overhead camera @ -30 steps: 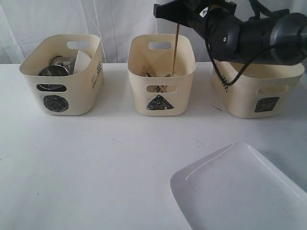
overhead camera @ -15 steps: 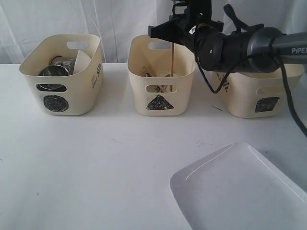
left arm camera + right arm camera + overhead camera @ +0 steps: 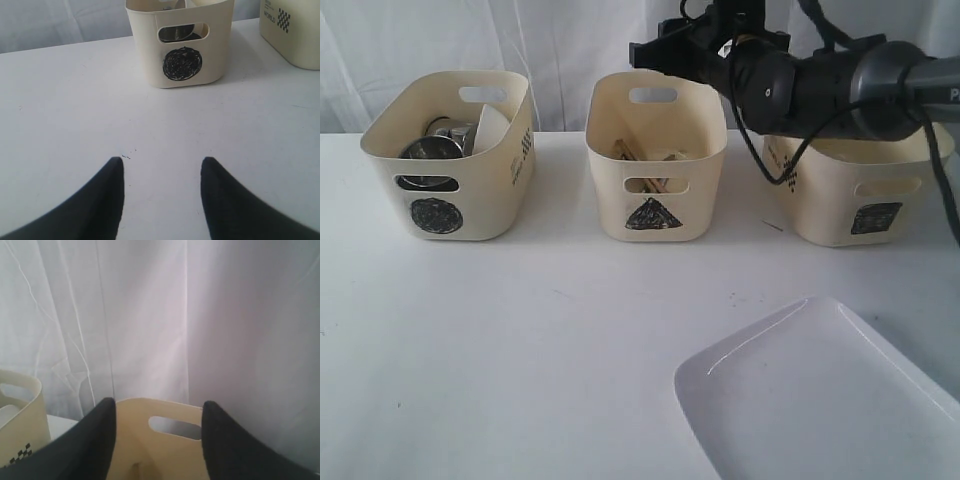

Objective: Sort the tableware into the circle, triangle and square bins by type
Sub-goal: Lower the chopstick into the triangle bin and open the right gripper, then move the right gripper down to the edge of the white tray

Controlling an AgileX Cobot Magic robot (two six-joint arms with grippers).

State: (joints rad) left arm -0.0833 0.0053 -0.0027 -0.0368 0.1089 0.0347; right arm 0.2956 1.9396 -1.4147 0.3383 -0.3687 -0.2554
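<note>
The triangle bin (image 3: 610,200) holds chopsticks (image 3: 623,149) (plate (image 3: 820,400) outside).

White table (image 3: 520,330), plain top. Standing on it in a row along the far side are three cream plastic tubs, set apart from one another: circle tub (image 3: 480,205) at left, triangle tub (image 3: 615,195) in the middle, square tub (image 3: 825,205) at right. At near right is a large white rectangular plate (image 3: 820,400), lying flat and cut off by the frame edge.
</note>
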